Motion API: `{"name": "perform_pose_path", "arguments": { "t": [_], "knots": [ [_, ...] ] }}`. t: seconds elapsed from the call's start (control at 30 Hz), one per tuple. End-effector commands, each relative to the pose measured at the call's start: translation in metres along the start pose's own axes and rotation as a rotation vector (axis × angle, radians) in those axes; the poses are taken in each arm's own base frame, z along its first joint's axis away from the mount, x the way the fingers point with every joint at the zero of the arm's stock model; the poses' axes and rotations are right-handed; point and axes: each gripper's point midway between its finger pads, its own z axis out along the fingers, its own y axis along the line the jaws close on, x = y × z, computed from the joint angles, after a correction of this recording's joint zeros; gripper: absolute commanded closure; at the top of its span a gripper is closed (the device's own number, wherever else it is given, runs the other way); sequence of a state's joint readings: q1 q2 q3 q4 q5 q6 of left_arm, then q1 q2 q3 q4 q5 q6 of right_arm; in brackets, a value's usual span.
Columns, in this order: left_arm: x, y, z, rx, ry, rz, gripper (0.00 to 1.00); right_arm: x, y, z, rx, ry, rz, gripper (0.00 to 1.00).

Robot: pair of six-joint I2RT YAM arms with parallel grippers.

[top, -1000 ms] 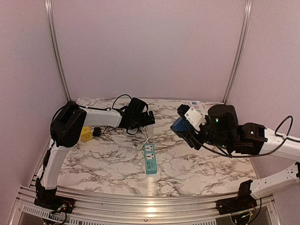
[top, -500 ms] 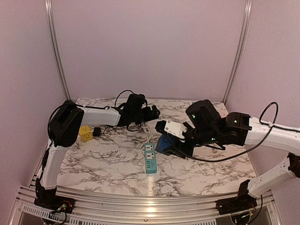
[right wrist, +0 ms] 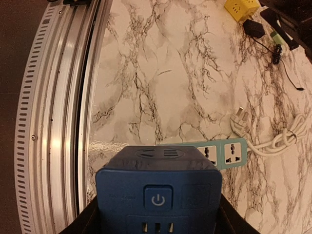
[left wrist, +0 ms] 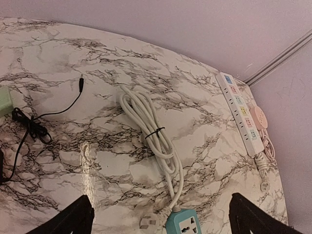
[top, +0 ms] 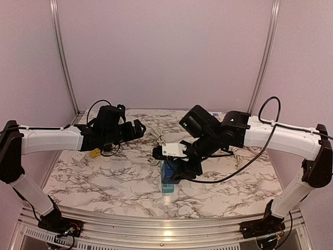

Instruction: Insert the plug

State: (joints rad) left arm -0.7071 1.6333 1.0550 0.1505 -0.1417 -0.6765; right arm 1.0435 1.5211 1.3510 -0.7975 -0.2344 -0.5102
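Observation:
My right gripper (top: 174, 165) is shut on a dark blue cube-shaped plug adapter (top: 167, 172) and holds it well above the teal power strip (top: 167, 186) in the middle of the table. In the right wrist view the blue cube (right wrist: 158, 187), with its power button facing the camera, fills the space between the fingers (right wrist: 229, 222), and the teal strip (right wrist: 225, 151) lies past it. My left gripper (top: 136, 129) is open and empty, off to the left. In its wrist view the teal strip's end (left wrist: 185, 225) and its white coiled cord (left wrist: 151, 131) lie below it.
A white loose plug (left wrist: 147, 223) lies beside the teal strip. A yellow cube (top: 95, 152) and a black cable (left wrist: 44, 117) are at the left. A long white power strip (left wrist: 239, 109) and a pink round socket (left wrist: 257, 117) lie at the back right. The aluminium rail (right wrist: 73, 97) borders the near edge.
My right arm swung left and down, carrying the blue cube from the right side to well above the teal strip. My left arm drew back to the left, away from the cord.

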Motion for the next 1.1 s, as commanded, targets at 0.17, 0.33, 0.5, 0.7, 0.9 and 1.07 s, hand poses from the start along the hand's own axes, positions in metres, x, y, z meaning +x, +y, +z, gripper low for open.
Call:
{"name": "perform_pose_path", "arguments": {
  "t": [0.17,0.33,0.5,0.7,0.9,1.07],
  "knots": [
    [-0.005,0.043,-0.113,-0.087,-0.076,0.021,0.01,0.002,-0.007,0.020,-0.225,0.045,0.037,1.00],
    [-0.002,0.059,-0.159,-0.080,-0.119,0.058,0.01,0.012,-0.024,0.035,-0.219,0.095,0.052,1.00],
    [0.008,0.062,-0.178,-0.056,-0.096,0.148,0.01,0.005,-0.045,0.045,-0.222,0.101,0.049,1.00],
    [0.028,0.062,-0.178,0.020,-0.066,0.233,0.01,0.005,-0.077,0.052,-0.207,0.087,0.065,1.00],
    [0.021,0.062,-0.183,0.019,-0.112,0.240,0.01,0.013,-0.085,0.059,-0.246,0.088,0.112,1.00],
    [0.014,0.082,-0.185,-0.072,-0.174,0.171,0.01,0.028,-0.092,0.066,-0.201,0.138,0.137,1.00]
  ]
}}
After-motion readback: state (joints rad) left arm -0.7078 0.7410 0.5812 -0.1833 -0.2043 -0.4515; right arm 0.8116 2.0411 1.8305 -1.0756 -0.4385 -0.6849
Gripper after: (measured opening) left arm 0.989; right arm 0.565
